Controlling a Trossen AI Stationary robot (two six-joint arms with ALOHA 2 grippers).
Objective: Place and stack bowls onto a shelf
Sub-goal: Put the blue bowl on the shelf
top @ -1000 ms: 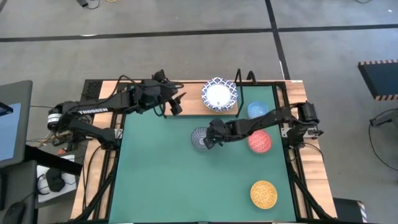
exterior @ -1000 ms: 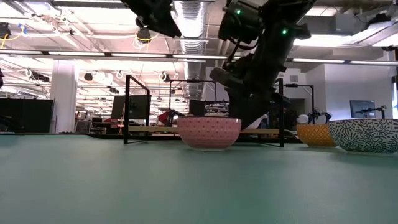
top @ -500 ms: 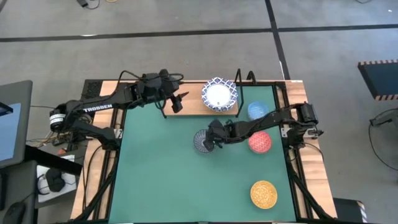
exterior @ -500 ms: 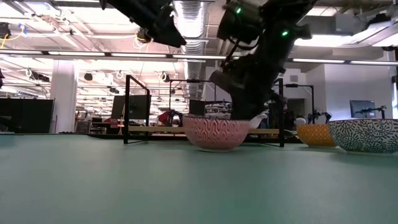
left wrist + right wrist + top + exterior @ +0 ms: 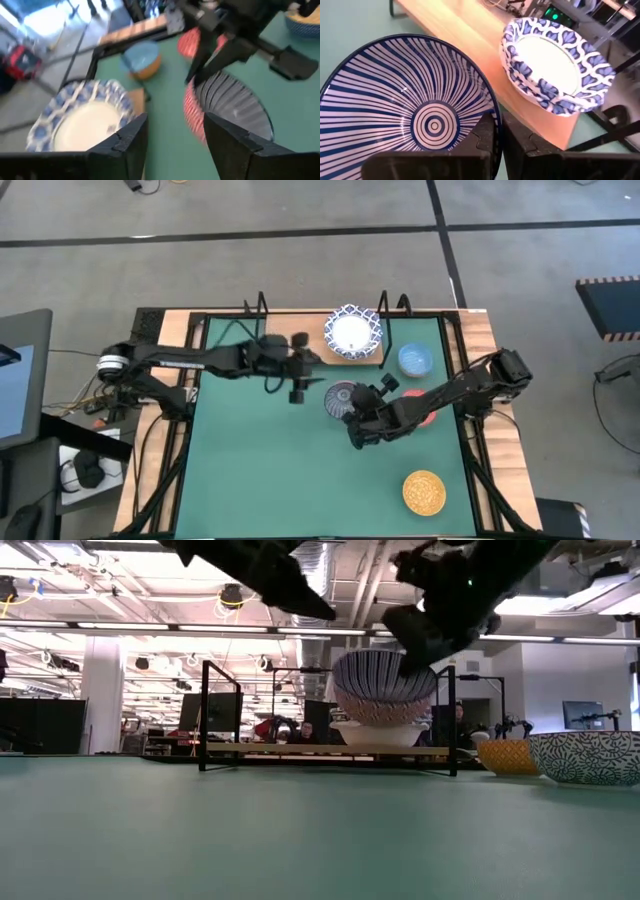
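Two pincers at work. Right pincer (image 5: 496, 137) clamped on rim of grey-blue striped bowl (image 5: 341, 397), lifted clear of green mat (image 5: 260, 470), near the shelf (image 5: 305, 347) at table's far edge; a second ago bowl sat on mat. Left pincer (image 5: 172, 135) part open, holding nothing, now swung out over mat beside it. Wide blue-and-white bowl (image 5: 352, 332) rests on shelf.

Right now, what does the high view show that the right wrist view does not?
Only the high view: the left gripper, open over the mat; the light blue bowl; the yellow bowl.
Both: the striped bowl's inside rings, the right gripper shut on the striped bowl's rim, the wide bowl on the shelf.
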